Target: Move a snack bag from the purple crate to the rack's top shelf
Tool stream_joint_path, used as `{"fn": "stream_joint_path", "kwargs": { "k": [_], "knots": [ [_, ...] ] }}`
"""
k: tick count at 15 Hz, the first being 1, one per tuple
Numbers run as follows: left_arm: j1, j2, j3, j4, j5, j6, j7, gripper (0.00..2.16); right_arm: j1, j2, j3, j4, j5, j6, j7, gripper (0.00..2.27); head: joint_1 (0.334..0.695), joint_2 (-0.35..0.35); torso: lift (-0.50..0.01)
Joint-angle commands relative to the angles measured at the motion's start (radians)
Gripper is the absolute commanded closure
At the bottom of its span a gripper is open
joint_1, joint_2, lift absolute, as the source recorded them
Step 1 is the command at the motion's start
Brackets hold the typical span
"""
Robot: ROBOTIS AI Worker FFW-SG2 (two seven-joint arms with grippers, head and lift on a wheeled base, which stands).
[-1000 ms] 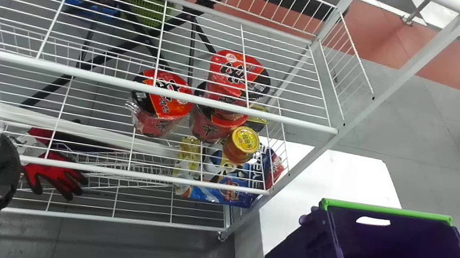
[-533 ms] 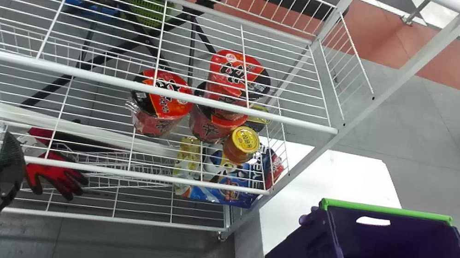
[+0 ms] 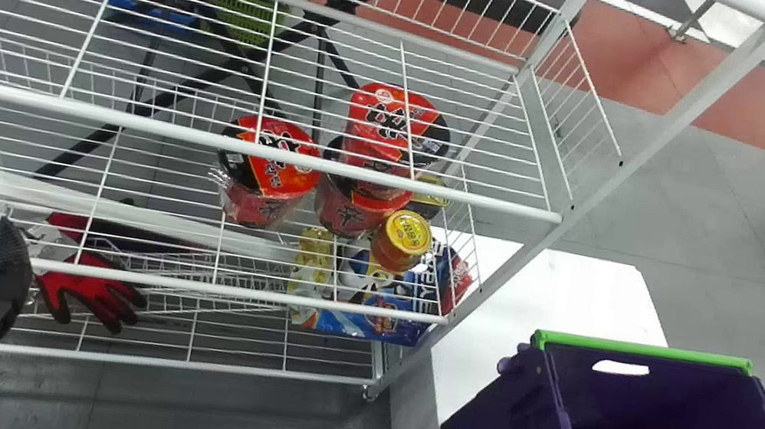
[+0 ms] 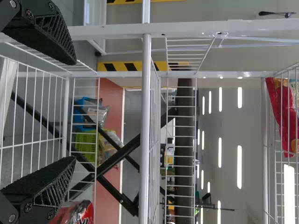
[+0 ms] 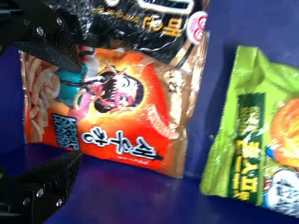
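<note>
The orange, red-and-brown foil snack bag (image 5: pixel 112 109) lies flat on the floor of the deep purple plastic crate with a green rim strip (image 3: pixel 507 422), which sits at the lower right of the head frame. The black two-fingered right gripper (image 5: pixel 81 111) has its fingers spread wide over the bag, pinching nothing; whether they touch it I can't tell. A glossy black snack bag (image 5: pixel 135 39) overlaps one long edge, so a careless close could catch both. Better to centre on the orange foil, press gently enough to gather a fold, then close — firm enough to hold, soft enough to spare the contents. The bright green snack bag (image 5: pixel 257 135) lies apart and should give little trouble. Lift straight up, clear the rim, then swing toward the white wire rack (image 3: pixel 231 143) across the frame's left and centre. The black left gripper (image 4: pixel 74 111), fingers apart and empty, is at the lower left.
</note>
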Motion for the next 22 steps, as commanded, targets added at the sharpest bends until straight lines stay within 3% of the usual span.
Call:
{"fn": "stream_joint_path", "kwargs": {
  "k": [1, 5, 13, 22],
  "knots": [
    [-0.005, 0.0, 0.003, 0.011, 0.011, -0.015, -0.003, 0.08, 0.012, 0.024, -0.014, 0.001, -0.01, 0.015, 0.012, 0.23, 0.695, -0.35, -0.449],
    [-0.031, -0.001, 0.014, 0.042, 0.029, -0.021, -0.024, 0.08, 0.035, 0.049, -0.042, 0.003, -0.058, -0.037, 0.007, 0.23, 0.695, -0.35, -0.449],
    [-0.035, 0.0, 0.029, 0.054, 0.046, -0.036, -0.038, 0.08, 0.004, 0.03, -0.068, 0.061, -0.041, -0.087, -0.035, 0.24, 0.695, -0.35, -0.449],
    [-0.034, 0.0, 0.058, 0.063, 0.069, -0.048, -0.078, 0.08, -0.029, 0.047, -0.014, 0.141, -0.038, -0.105, -0.105, 0.24, 0.695, -0.35, -0.449]
  ]
}}
